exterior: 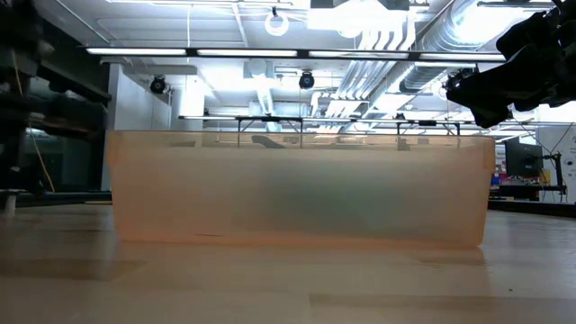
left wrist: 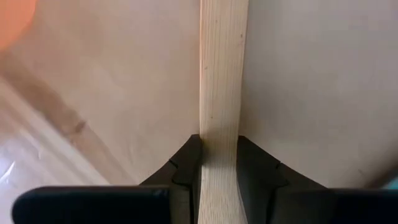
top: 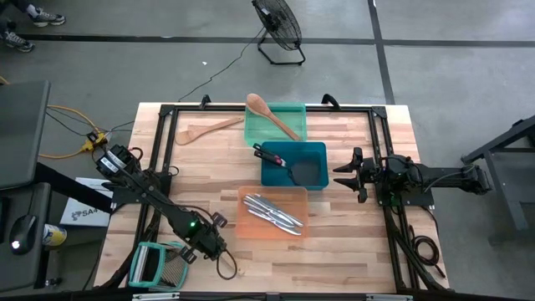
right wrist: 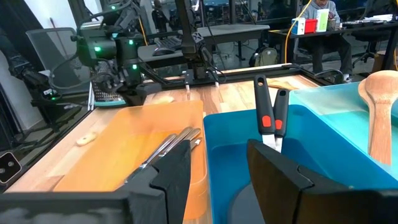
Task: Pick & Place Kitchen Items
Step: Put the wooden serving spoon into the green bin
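My left gripper [top: 219, 249] [left wrist: 219, 146] stands near the table's near left corner, shut on a pale wooden utensil [left wrist: 224, 62]; only its straight handle shows. A wooden spoon [top: 269, 114] lies across the green tray [top: 294, 111]. A black spatula [top: 280, 159] rests in the blue tray [top: 313, 150]. Silver utensils [top: 274, 211] lie in the orange tray [top: 251, 226]. A wooden spatula [top: 205, 130] lies flat on the table at the far left. My right gripper [top: 343, 174] [right wrist: 217, 168] waits open, level, to the right of the blue tray. My left gripper pinches the wooden utensil's handle [left wrist: 219, 127] between its two fingers, one on each long edge. The fingers point down from above and lie across the handle, which runs straight on past them. Whether the utensil is clear of the table cannot be told.
A teal-framed rack [top: 155, 266] sits at the near left corner beside the left arm. The pale end of the held wooden utensil shows close to the left gripper. A black frame [top: 251, 107] borders the work area. The three trays fill the middle.
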`<state>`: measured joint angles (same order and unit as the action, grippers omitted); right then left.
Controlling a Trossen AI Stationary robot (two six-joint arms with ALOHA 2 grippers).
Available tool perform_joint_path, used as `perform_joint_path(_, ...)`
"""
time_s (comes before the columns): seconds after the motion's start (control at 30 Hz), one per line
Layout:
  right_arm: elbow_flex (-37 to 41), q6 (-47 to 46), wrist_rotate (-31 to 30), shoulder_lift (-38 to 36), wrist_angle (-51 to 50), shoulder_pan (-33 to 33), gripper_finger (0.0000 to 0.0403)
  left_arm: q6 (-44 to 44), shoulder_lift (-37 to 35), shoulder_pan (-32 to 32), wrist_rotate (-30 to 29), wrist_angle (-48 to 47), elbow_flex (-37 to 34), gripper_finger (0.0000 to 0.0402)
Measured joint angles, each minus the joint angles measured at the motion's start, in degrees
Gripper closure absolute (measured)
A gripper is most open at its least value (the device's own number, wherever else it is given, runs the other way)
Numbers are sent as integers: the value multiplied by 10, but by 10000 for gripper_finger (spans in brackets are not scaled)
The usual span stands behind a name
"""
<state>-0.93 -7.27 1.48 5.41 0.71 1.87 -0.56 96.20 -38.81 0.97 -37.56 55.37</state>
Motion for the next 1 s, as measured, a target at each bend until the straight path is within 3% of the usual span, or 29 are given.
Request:
perform_joint_path(0.4,0,0,0,0,0,0,254,4,-1,-26,-18,-61,81,332)
perform_joint_path(0.67,0,0,0,0,0,0,254,4,-2,-37,-36,-144,200,332)
perform_joint_path(1.0,0,0,0,0,0,0,254,8,-3,-17,-121,-243,352,332)
